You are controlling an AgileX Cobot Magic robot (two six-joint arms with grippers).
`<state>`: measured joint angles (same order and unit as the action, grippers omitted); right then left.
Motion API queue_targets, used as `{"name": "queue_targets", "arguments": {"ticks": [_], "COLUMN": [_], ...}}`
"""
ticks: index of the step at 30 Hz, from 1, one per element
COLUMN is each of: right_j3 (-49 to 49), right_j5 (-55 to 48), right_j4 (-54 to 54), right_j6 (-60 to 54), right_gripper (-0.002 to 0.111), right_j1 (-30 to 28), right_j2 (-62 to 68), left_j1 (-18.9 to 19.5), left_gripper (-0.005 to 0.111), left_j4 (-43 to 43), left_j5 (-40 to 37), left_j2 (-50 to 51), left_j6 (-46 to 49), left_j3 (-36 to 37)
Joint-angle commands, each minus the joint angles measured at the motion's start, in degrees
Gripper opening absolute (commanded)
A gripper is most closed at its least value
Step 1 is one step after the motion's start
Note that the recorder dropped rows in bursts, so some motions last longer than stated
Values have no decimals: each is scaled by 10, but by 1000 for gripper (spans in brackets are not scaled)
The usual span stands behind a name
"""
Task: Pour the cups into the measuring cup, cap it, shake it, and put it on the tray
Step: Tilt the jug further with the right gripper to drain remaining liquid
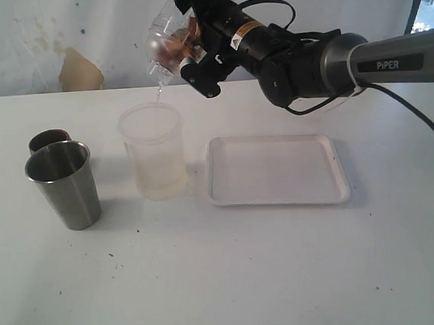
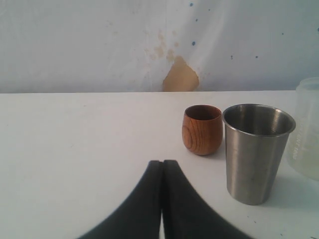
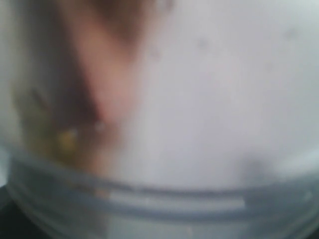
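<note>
While the right hand (image 1: pixel 186 48) holds it, the measuring cup (image 1: pixel 161 42) slants mouth-down.

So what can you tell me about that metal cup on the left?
The steel tumbler is a tapered cup of brushed grey metal, wider at its thin rolled rim than at its base. It stands upright on the white table with its mouth open. Its bottom is hidden, so its contents cannot be told. A small brown wooden cup sits close behind it, and the frosted tub stands apart on its other side. Nothing holds it.
</note>
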<state>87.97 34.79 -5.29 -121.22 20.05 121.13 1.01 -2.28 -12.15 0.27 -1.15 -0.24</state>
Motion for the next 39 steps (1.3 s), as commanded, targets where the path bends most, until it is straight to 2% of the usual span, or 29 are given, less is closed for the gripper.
{"name": "queue_targets", "arguments": {"ticks": [1,39], "right_j3": [6,6], "right_j5": [29,26], "right_j4": [-2,-10], "right_j6": [-9,-9], "right_gripper": [0,0], "right_j1": [2,2], "right_j2": [-11,-11], "left_j1": [-1,-1], "left_gripper": [0,0], "left_j4": [5,5], "left_j5": [5,5], "left_j2": [-3,-3], "left_j6": [0,0], "left_j3": [2,2]}}
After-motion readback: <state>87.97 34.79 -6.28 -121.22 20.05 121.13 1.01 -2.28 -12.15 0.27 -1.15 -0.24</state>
